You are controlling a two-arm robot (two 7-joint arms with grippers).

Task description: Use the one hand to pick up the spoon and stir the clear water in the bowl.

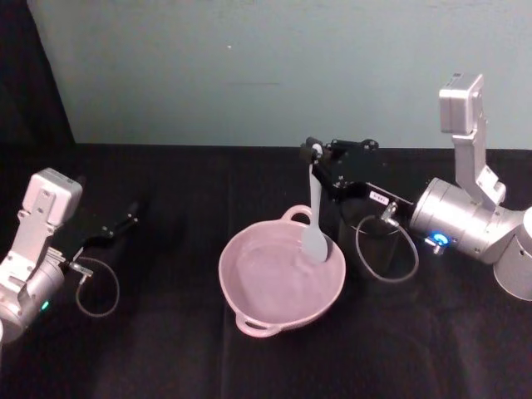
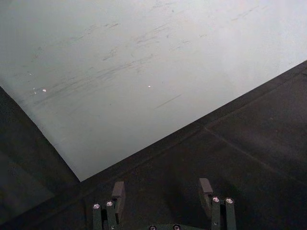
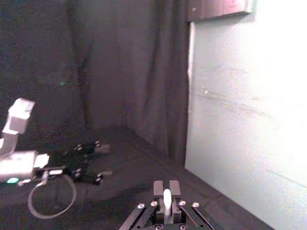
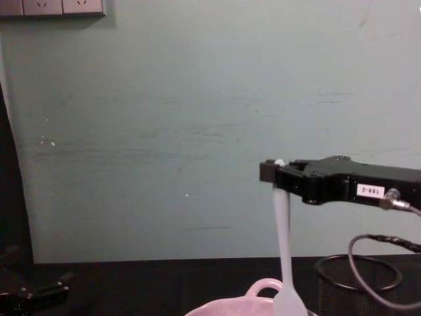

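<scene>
Blade down inside the bowl (image 1: 291, 318) by its far rim: the spoon (image 1: 315, 208), held upright, likely to stir without spilling. Above that rim, right gripper (image 1: 314, 152) clamped onto the handle tip. Well left of the bowl, left gripper (image 1: 125, 223) parked, spread apart, empty.

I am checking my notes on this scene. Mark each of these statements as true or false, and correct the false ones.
1. The right gripper is shut on the spoon near the top of its handle. True.
2. The spoon's blade lies flat on the table beside the bowl. False: the spoon hangs nearly upright, its blade down inside the bowl.
3. The left gripper is holding the bowl's loop handle. False: the left gripper is open and empty, far from the bowl on the robot's left.
4. The mesh cup stands to the right of the bowl, under the right arm. True.
</scene>
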